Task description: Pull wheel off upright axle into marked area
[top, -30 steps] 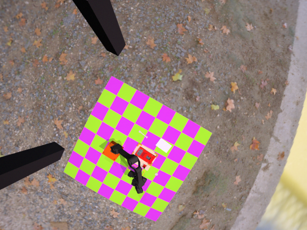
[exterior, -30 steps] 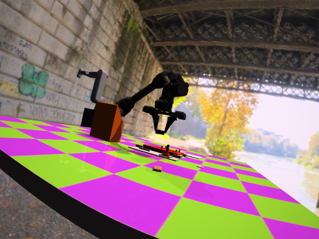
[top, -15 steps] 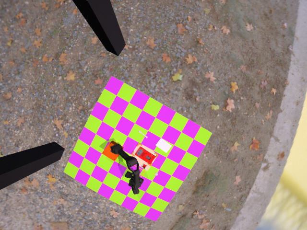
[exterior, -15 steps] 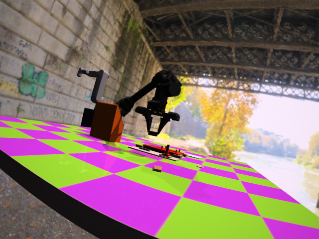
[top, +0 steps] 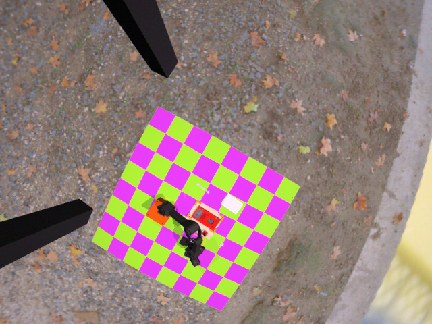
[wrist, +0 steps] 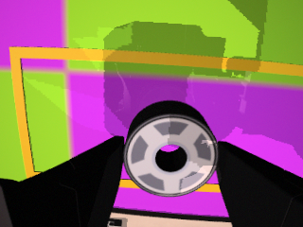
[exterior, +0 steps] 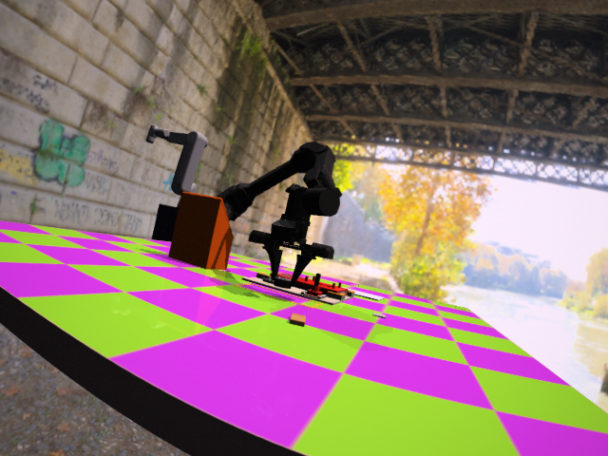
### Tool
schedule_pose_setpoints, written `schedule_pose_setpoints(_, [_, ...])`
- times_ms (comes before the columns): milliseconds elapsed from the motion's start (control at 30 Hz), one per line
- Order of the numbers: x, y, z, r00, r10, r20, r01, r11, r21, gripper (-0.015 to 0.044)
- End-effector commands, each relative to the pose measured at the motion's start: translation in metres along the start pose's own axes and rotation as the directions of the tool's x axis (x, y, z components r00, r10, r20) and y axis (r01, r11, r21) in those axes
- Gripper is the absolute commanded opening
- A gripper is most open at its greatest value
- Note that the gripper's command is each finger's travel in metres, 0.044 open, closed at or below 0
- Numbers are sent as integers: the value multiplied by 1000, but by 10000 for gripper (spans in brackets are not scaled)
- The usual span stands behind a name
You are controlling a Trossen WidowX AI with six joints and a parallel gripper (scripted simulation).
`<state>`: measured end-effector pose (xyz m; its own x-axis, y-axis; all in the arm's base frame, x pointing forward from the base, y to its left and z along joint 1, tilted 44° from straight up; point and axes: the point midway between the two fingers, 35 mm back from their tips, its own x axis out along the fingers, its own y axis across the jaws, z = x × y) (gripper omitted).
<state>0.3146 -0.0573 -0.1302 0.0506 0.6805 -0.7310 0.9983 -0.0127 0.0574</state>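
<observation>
My gripper [exterior: 285,278] [wrist: 169,148] is shut on the wheel [exterior: 282,283] [wrist: 142,156], which has a black tyre and a grey spoked face. It holds the wheel low over the table, off the axle. The marked area, an orange outline [wrist: 62,53], lies under and around it; the wheel overlaps the outline's lower bar in the wrist view. Whether the wheel touches the table I cannot tell. The upright axle [exterior: 317,280] is a bare black post on a small red base, to the right of the gripper in the exterior view. In the top view the arm largely hides gripper and wheel.
A red block assembly [top: 210,217] stands on a beige board [wrist: 189,223] beside the outline. An orange box [top: 153,213] [exterior: 196,230] stands by the arm's base. A white plate [top: 231,204], a small white bone-shaped piece [top: 202,188] and a small brown block [exterior: 296,319] lie around.
</observation>
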Motion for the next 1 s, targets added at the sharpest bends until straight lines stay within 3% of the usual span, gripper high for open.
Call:
schedule_pose_setpoints(0, [24, -6, -3, 1000, -6, -13, 6, 1000, 8, 0])
schedule_pose_setpoints(133, [25, -6, -4, 1000, -6, -13, 6, 1000, 8, 0])
schedule_pose_setpoints(500, [18, -4, -3, 1000, -12, -8, 12, 1000, 3, 289])
schedule_pose_setpoints(733, [-38, -4, -1, 1000, -7, -9, 7, 1000, 8, 300])
schedule_pose_setpoints(833, [-40, -4, -1, 1000, -6, -10, 7, 1000, 8, 300])
schedule_pose_setpoints(967, [-51, -29, -10, 1000, -3, -8, 3, 1000, 16, 405])
